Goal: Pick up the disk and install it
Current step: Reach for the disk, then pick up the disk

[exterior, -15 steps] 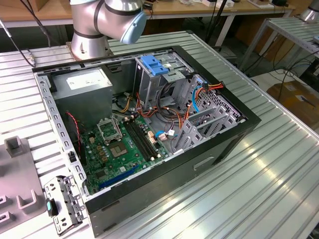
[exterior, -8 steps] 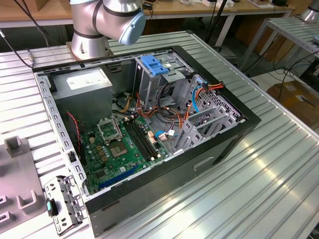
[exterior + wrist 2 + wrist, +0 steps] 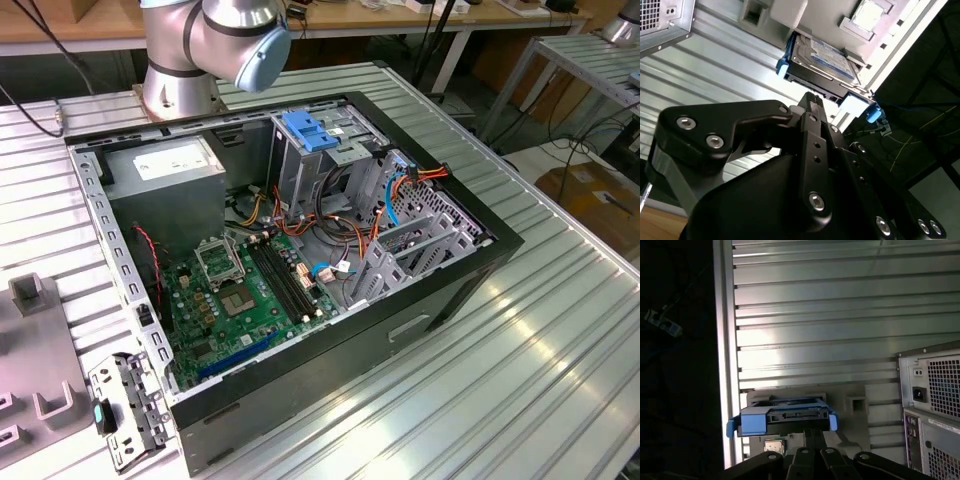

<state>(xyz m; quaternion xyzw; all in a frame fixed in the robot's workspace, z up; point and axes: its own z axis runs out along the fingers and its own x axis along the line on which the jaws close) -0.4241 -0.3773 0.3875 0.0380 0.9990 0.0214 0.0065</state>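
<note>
The disk [image 3: 822,57] lies in its grey holder [image 3: 856,402] on the ribbed table [image 3: 815,315], not yet lifted. The gripper [image 3: 812,100] hangs just short of the disk's edge, its fingers together on nothing. Both pickup and installation in the computer case [image 3: 400,325] remain.

Open black computer case [image 3: 400,340]: tall grey metal cage [image 3: 300,175], orange-and-black cable bundle [image 3: 330,228] and slanted grey card brackets [image 3: 420,242] crowd one end; green motherboard [image 3: 240,300] side lower, more open. Bare ribbed aluminium table [image 3: 815,315] separates blue-framed dark disk [image 3: 785,417] from perforated grey rear panel [image 3: 940,390].
</note>
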